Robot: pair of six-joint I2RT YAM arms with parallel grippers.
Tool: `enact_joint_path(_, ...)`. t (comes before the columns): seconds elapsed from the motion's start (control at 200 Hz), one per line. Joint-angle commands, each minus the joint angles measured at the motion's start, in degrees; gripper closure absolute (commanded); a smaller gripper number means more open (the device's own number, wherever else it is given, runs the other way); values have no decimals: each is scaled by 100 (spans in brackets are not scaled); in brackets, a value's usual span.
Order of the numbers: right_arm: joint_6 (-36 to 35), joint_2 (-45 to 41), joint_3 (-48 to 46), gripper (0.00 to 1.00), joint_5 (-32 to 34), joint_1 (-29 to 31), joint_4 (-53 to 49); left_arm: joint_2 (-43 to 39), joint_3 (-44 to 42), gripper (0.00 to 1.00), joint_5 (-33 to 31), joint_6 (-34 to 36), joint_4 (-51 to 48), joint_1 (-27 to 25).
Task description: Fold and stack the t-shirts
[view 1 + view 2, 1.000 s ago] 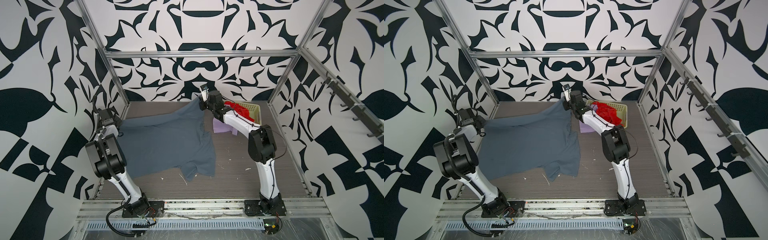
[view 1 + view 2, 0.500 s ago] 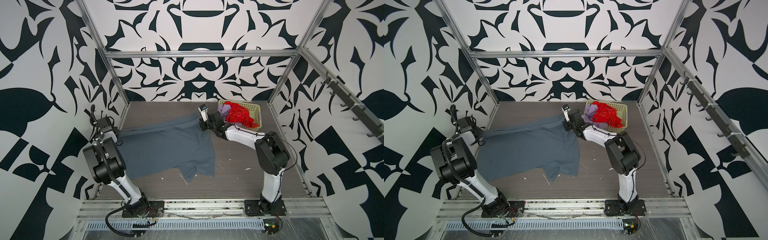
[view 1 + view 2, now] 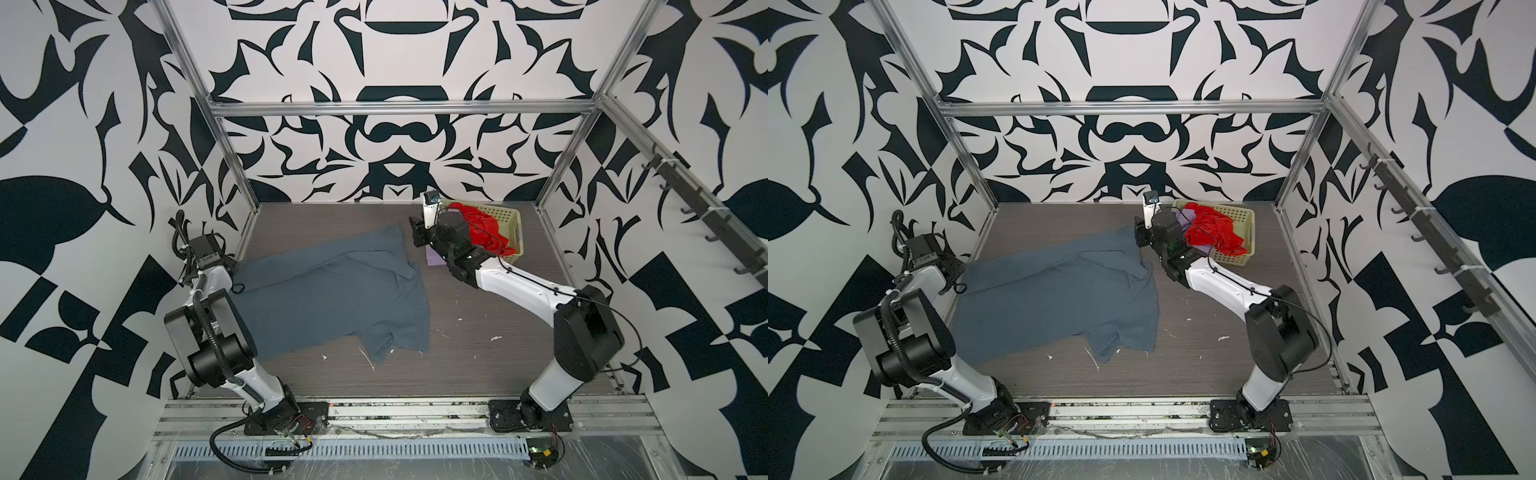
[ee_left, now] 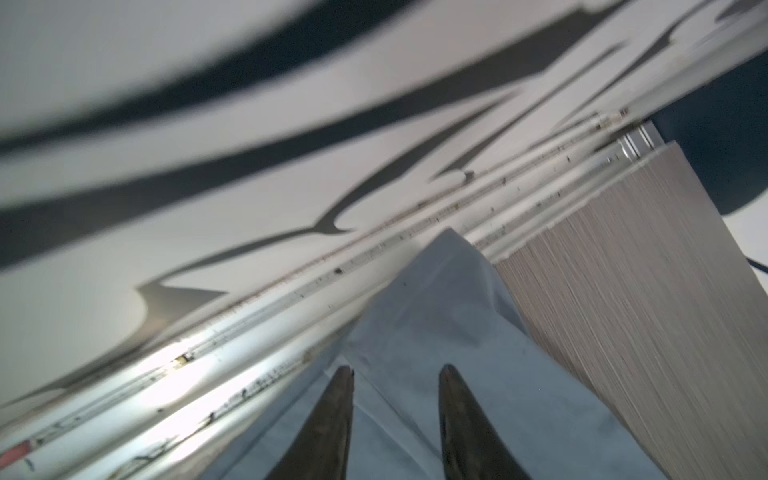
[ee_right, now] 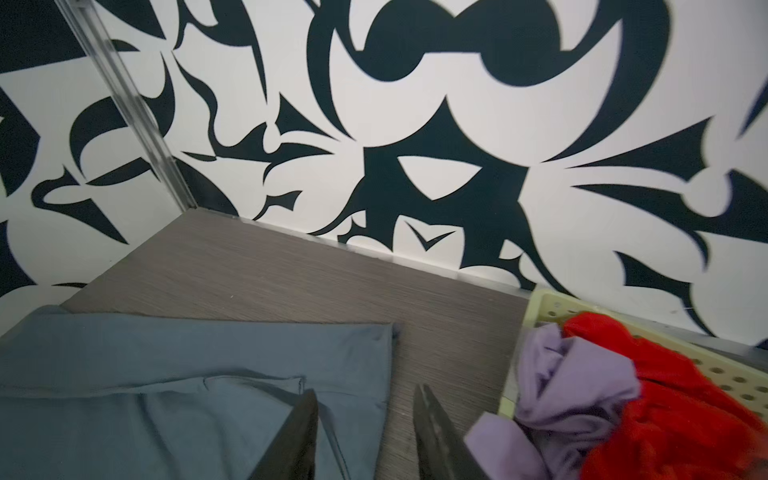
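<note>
The slate blue-grey t-shirt [image 3: 332, 299] [image 3: 1059, 299] lies spread on the table in both top views, its far part creased and doubled over. My left gripper [image 3: 232, 266] [image 4: 397, 370] stands open low over the shirt's left corner [image 4: 457, 332], by the table's left rail. My right gripper [image 3: 415, 232] [image 5: 366, 390] is open at the shirt's far right corner [image 5: 166, 395], one finger above the cloth, the other above bare table. The red t-shirt [image 3: 484, 226] [image 5: 665, 407] and the lilac t-shirt [image 3: 1183, 216] [image 5: 557, 382] are bunched in the basket.
The cream perforated basket [image 3: 513, 220] [image 5: 544, 307] stands at the far right, just behind my right wrist. Lilac cloth [image 3: 436, 259] hangs out onto the table. White scraps [image 3: 365, 357] lie near the shirt's front sleeve. Metal frame posts ring the table.
Both grippers were shut on the blue-grey shirt's far corners, holding them up. They moved toward the front, then opened, and the shirt has dropped onto the table.
</note>
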Motion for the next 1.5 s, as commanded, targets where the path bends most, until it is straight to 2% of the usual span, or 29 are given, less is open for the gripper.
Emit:
enact_joint_path(0.0, 488, 660, 618, 63, -693, 8, 30, -50, 91, 59, 751, -218, -233, -101)
enact_joint_path(0.23, 1048, 2066, 2304, 68, -1723, 10, -731, 315, 427, 58, 1535, -166, -386, -1090)
enact_joint_path(0.42, 1157, 2784, 3362, 68, -2130, -118, -1870, 834, 964, 58, 2142, -310, -429, -1974)
enact_joint_path(0.63, 1339, 3225, 3575, 69, -2471, -198, -2328, 1721, 1749, 57, 2453, -447, -571, -2856)
enact_joint_path(0.91, 1534, 3558, 3591, 73, -2492, -356, -2503, 2602, 2534, 58, 2643, -612, -753, -3419)
enact_joint_path(1.16, 1952, 3846, 3590, 75, -2402, -613, -2486, 2914, 2716, 58, 2958, -665, -879, -3637)
enact_joint_path(1.37, 2046, 3996, 3641, 76, -2341, -734, -2549, 3000, 2644, 58, 3853, -419, -982, -3717)
enact_joint_path(1.495, 2140, 4061, 3710, 76, -2267, -833, -2632, 2706, 2190, 60, 4731, -58, -572, -3765)
